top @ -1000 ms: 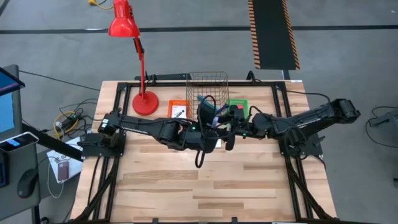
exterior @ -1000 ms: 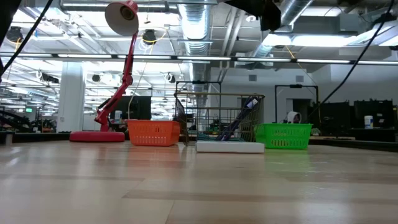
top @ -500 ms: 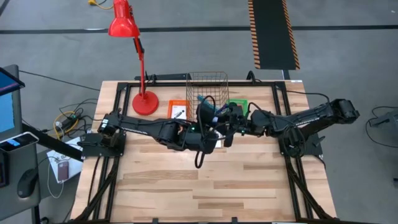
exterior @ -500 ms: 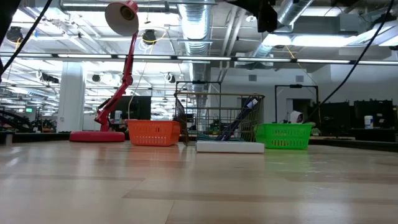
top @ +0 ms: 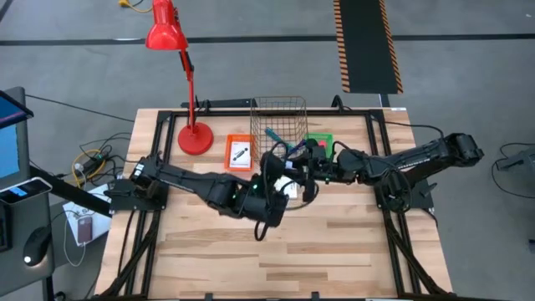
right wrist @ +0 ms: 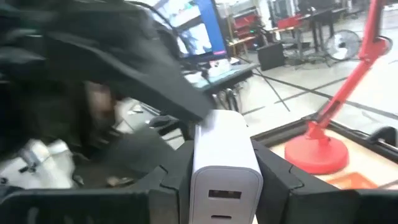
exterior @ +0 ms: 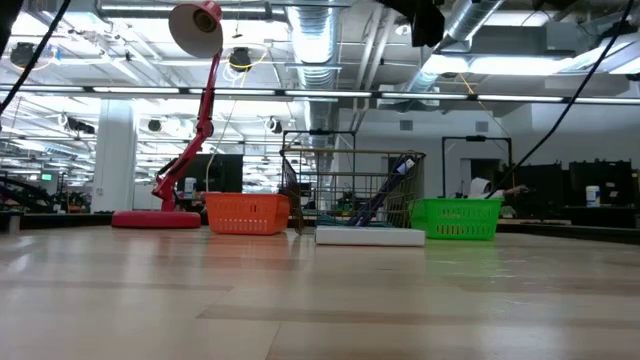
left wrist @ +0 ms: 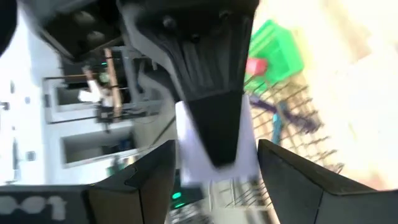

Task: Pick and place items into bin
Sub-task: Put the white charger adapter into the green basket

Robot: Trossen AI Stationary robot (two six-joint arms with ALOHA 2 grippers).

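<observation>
The right hand (top: 303, 173) pinches a white USB charger above the table (top: 334, 251), near the wire bin (top: 278, 117) at the far edge. The left hand (top: 272, 180) is just beside it; whether it is spread I cannot tell. Two pens (exterior: 385, 195) lean inside the bin.

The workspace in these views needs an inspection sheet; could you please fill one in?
Surface: wooden table.
Job's things: white USB charger held in the air; pens in wire basket; flat white box on the table.
Clutter: red lamp, orange tray, green bin.
End effectors: right end effector shut on the charger; left end effector open, facing it.
Cables: loose bundle beside the table's left edge.
Surroundings: striped floor mat.
</observation>
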